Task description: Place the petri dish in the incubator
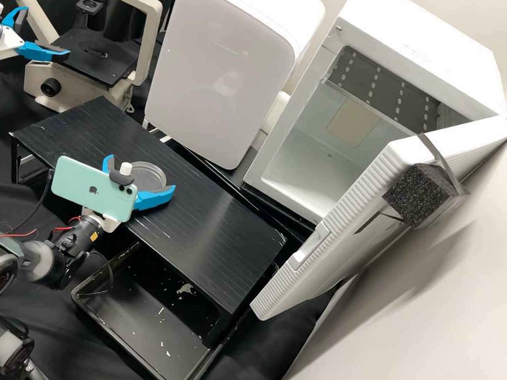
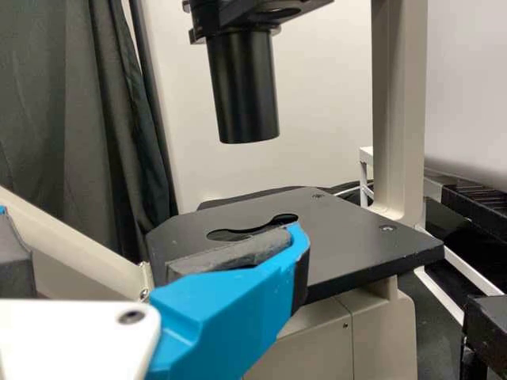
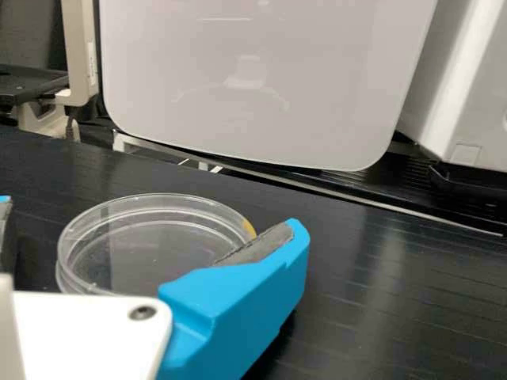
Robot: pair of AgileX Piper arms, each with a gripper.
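The petri dish (image 3: 150, 245) is lying flat on the black stand (image 1: 206, 221), between the spread blue fingers (image 3: 238, 317) of the right gripper (image 1: 141, 173). One finger is standing just beside the rim, while the other is leaving a visible gap, so no grip is showing. The dish is presenting as clear, thin-walled plastic: it is likely to be light and stiff, smooth enough to slip, and prone to cracking or popping out under excess force. The side wall is offering the proper hold — opposite points across the diameter, with light, even pressure and the dish kept level. Whether a separate lid is sitting on top cannot be told; the hold should therefore be catching the lower wall. The right arm is resting low over the stand, its wrist set at a shallow angle and its fingers straddling the dish. The left gripper (image 1: 46, 30) is standing well apart, beside the microscope (image 1: 150, 43), its fingers parted and holding nothing. The incubator (image 1: 318, 142) is standing with its door (image 1: 342, 228) swung open — closing on the wall, then lifting clear, is appearing to be the next requirement.
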